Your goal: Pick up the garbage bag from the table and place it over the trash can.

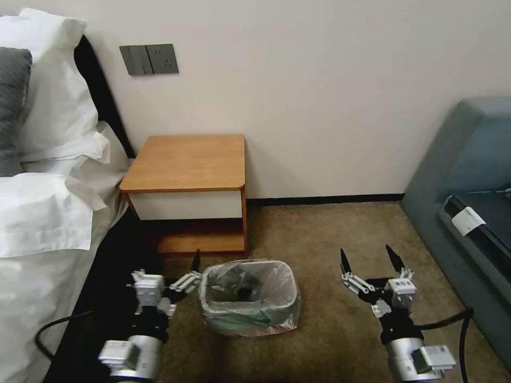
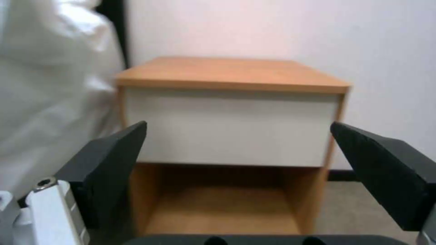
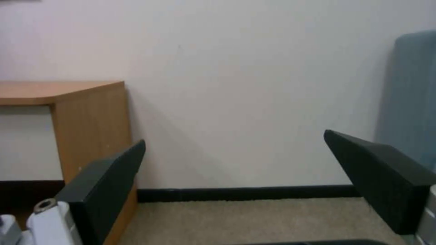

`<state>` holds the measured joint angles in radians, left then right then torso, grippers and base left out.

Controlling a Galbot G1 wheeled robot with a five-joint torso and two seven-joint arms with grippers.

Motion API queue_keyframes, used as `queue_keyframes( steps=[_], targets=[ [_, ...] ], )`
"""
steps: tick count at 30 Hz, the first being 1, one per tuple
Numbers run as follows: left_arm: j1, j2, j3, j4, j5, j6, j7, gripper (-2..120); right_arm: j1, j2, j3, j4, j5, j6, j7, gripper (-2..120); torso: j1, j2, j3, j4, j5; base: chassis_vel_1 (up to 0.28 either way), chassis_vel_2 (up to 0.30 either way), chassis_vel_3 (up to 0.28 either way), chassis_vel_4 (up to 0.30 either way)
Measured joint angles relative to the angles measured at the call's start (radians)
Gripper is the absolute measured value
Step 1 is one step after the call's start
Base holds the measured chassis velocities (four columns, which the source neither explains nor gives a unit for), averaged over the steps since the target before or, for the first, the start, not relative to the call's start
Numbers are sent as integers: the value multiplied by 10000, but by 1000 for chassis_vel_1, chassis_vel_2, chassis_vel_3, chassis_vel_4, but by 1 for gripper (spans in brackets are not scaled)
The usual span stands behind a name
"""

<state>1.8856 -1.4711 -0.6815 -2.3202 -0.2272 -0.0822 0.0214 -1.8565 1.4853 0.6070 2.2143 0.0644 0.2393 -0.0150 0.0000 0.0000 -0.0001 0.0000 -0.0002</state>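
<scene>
The garbage bag (image 1: 255,322), crinkly translucent grey with a pinkish edge, is draped over the trash can (image 1: 246,261) on the carpet in front of the table (image 1: 186,159); the can's shape shows through the plastic. Nothing lies on the table's orange-brown top. My left gripper (image 1: 171,263) hangs open just left of the can, one finger close to the bag's rim. It faces the table (image 2: 231,73), with nothing between its fingers (image 2: 109,160). My right gripper (image 1: 368,256) is open and empty over the carpet, well right of the can. It faces the wall beside the table (image 3: 45,90).
A bed with white pillows (image 1: 48,213) and a dark base runs along the left. A grey-blue sofa (image 1: 468,175) stands at the right. Brown carpet (image 1: 330,229) lies between the can and the sofa. A grey switch panel (image 1: 149,58) is on the wall.
</scene>
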Motion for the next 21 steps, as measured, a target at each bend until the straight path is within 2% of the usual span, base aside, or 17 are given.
queue_keyframes(
  steps=[3,6,8,12,21],
  targets=[
    [885,-592,-626,-239,-109,19,244,100,-426,238,292,172,24,498,-272,100,0,1,0,1,0,0,0,0,0],
    [1358,-627,-768,-339,-263,31,249,100,-587,405,357,293,18,663,-367,100,0,0,0,3,2,0,0,0,0],
    [1687,-502,-775,-587,-620,465,229,100,-720,535,394,473,27,673,-454,100,0,1,0,0,1,0,0,0,0],
    [1780,-420,-708,-816,-799,970,197,100,-755,554,401,528,39,671,-496,100,0,0,0,1,2,0,0,0,0],
    [1768,-398,-672,-824,-809,1021,166,100,-747,535,394,536,46,635,-498,100,0,0,0,0,2,0,0,0,0]
  ],
)
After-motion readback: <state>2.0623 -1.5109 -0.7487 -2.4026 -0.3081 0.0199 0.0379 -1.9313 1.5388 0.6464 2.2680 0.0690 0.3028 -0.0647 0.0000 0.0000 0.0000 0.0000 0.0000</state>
